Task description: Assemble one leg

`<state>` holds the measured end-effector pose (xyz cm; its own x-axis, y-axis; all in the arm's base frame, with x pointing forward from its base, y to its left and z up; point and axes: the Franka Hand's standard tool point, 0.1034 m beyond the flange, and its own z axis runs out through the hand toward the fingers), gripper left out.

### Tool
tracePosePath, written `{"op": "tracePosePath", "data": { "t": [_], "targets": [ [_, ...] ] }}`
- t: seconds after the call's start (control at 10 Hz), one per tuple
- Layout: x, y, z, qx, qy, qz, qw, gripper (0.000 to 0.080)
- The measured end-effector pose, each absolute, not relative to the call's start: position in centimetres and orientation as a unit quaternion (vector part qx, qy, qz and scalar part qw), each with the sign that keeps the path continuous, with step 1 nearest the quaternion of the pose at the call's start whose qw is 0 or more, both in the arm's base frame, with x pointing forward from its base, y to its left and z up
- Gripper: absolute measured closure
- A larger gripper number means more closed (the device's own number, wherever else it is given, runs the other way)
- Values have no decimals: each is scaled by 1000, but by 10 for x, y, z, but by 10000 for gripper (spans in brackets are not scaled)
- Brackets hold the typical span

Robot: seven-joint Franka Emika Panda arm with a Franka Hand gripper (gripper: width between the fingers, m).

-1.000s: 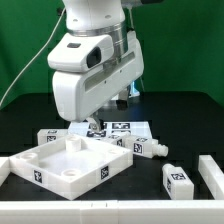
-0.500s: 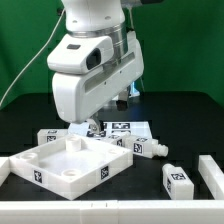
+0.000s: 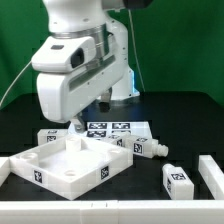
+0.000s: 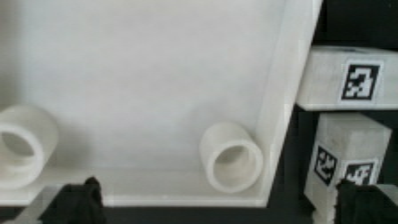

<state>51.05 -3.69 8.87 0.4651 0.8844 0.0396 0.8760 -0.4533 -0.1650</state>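
The white rimmed tabletop (image 3: 62, 165) lies upside down at the front of the exterior view's left. Several small white legs with tag markers lie around it: one (image 3: 50, 135) behind it, one (image 3: 150, 147) to its right, one (image 3: 178, 179) further front right. My gripper (image 3: 74, 128) hangs over the tabletop's far edge, open and empty. In the wrist view the gripper (image 4: 217, 200) spans the tabletop's inner face (image 4: 160, 70), above a round socket (image 4: 231, 155). Two legs (image 4: 347, 78) (image 4: 349, 150) lie just outside the rim.
The marker board (image 3: 112, 128) lies behind the tabletop. A white raised block (image 3: 211, 176) stands at the front of the exterior view's right, and another piece (image 3: 4, 168) at the left edge. A second socket (image 4: 22, 145) shows in the wrist view.
The arm has swung toward the exterior view's left, from over the marker board to over the tabletop's far edge. The parts on the table have not moved.
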Motion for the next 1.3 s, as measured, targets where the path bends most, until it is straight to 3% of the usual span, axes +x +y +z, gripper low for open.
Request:
{"op": "tracePosePath", "data": {
  "t": [0.2, 0.6, 0.8, 1.3],
  "targets": [
    [494, -48, 72, -836, -545, 6, 66, 150],
    [493, -49, 70, -838, -542, 8, 68, 150],
    [477, -54, 54, -823, -566, -3, 56, 150],
    [454, -49, 15, -826, -560, 6, 62, 150]
  ]
}}
